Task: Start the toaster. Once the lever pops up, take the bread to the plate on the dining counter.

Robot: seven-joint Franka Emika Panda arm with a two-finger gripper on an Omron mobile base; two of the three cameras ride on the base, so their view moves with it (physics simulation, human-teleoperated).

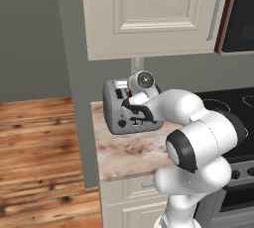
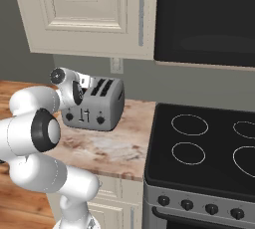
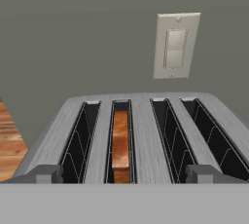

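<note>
Open, empty hand [image 3: 124, 173] above toaster [image 3: 141, 135]

Above the toaster [image 2: 97, 104] there is open air up to the wall cabinet [image 2: 84, 14]. Three of its slots stand free; the bread [image 3: 120, 142] fills the second from left. Behind, the wall and switch plate [image 3: 175, 46] block the far side.

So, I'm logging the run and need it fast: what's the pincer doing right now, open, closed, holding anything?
Pincer: open and empty, its fingertips spread wide above the toaster, bread sitting in the second slot from the left.
</note>
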